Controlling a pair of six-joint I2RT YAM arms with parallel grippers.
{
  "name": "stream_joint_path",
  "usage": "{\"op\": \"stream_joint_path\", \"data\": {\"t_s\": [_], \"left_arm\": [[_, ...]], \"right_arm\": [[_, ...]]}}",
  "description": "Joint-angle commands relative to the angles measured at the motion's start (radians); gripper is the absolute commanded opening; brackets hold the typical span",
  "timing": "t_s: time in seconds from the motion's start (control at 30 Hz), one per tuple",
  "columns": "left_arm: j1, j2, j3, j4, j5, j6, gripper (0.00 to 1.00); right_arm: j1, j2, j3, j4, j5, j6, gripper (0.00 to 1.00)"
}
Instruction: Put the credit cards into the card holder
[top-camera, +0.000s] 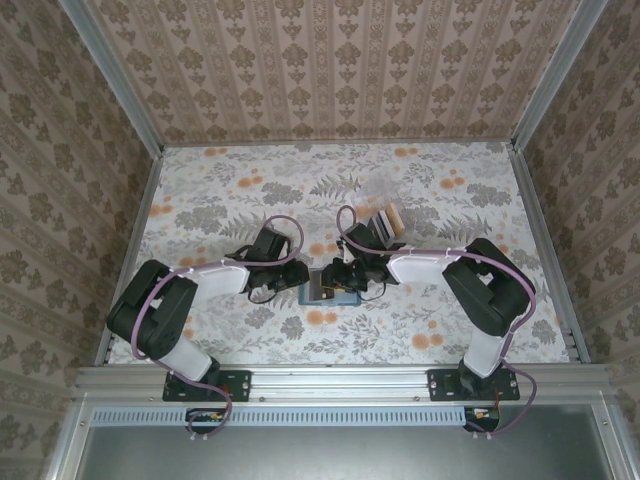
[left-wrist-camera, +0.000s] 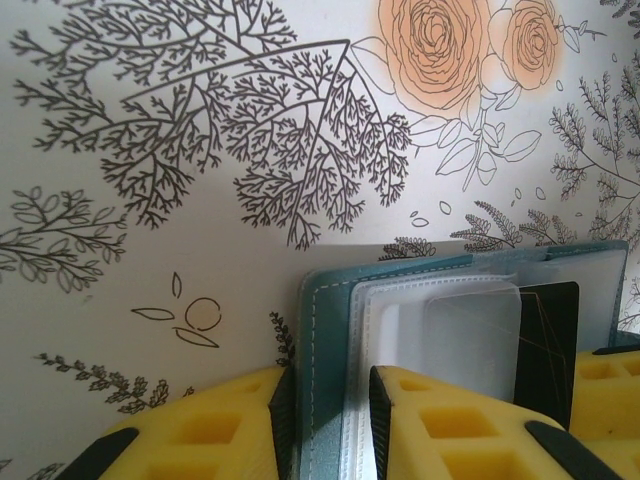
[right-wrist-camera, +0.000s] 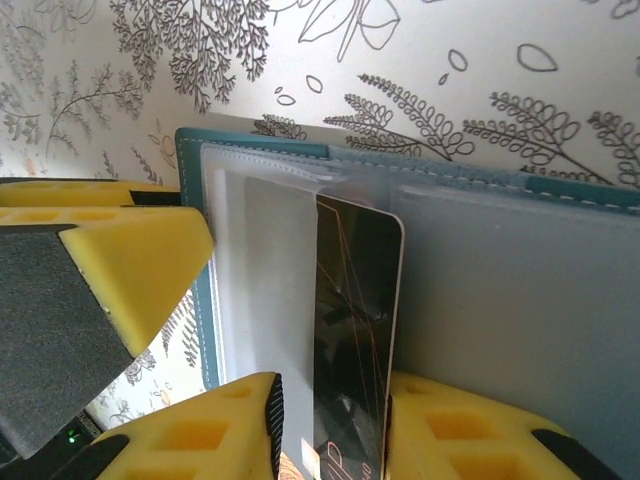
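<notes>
Straddles the teal edge of the open card holder (left-wrist-camera: 322, 310), lying at the middle of the table (top-camera: 230, 200), with the left gripper (left-wrist-camera: 328, 405), fingers part open at the cover. Straddles a dark grey card (right-wrist-camera: 355, 300) with the right gripper (right-wrist-camera: 333, 410), open at its sides, over the holder's clear pockets. Has other credit cards (top-camera: 386, 222) bunched just beyond, apart from the holder.

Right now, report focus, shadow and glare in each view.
Top external: evenly lit, sharp, the card holder tiny. Left wrist: left gripper's yellow fingers soft up close, soft shadow on the tablecloth. Right wrist: dark card crisp, no hard glare on the clear pockets.
</notes>
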Motion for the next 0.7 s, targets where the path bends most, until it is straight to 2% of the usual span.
{"op": "stream_joint_path", "data": {"t_s": [0.0,0.17,0.33,0.67], "left_arm": [[-0.019,0.023,0.001,-0.02,0.017,0.005,0.29],[-0.019,0.023,0.001,-0.022,0.017,0.006,0.29],[-0.019,0.022,-0.001,-0.017,0.021,0.009,0.29],[-0.019,0.019,-0.006,-0.005,0.026,-0.002,0.29]], "right_arm": [[0.005,-0.009,0.037,-0.118,0.058,-0.038,0.33],[0.012,-0.007,0.063,-0.169,0.081,-0.057,0.33],[0.015,0.009,0.074,-0.168,0.072,-0.058,0.2],[0.038,0.056,0.104,-0.098,-0.007,-0.035,0.19]]}}
